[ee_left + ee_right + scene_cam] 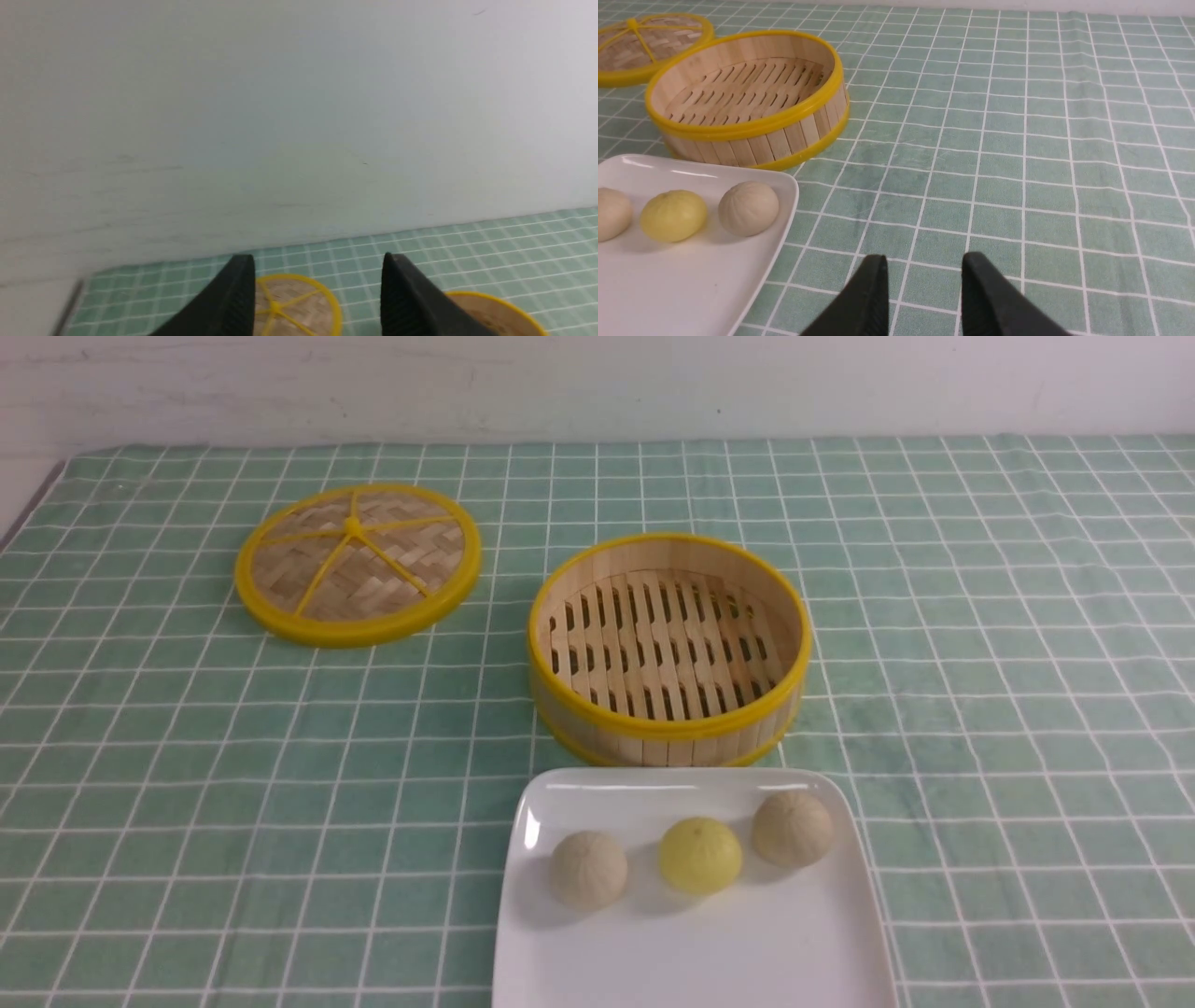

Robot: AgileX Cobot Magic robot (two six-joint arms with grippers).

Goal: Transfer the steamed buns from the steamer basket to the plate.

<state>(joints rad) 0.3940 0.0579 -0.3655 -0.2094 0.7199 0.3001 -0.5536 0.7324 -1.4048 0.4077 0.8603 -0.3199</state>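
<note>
Steamed buns (673,215) apart from right gripper (924,261)

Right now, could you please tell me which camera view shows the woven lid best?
The front view: the lid lies whole and unobstructed on the cloth. The right wrist view cuts it off at the frame's edge; the left wrist view shows only part of it, beyond the open left gripper.

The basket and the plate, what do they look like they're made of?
The basket looks like pale bamboo or wood: upright slats in the wall, a slotted slat floor, matt grain. Its yellow rims look like smooth plastic. The plate looks like glazed ceramic, maybe melamine: white and glossy, with bright glints along its edge.
</note>
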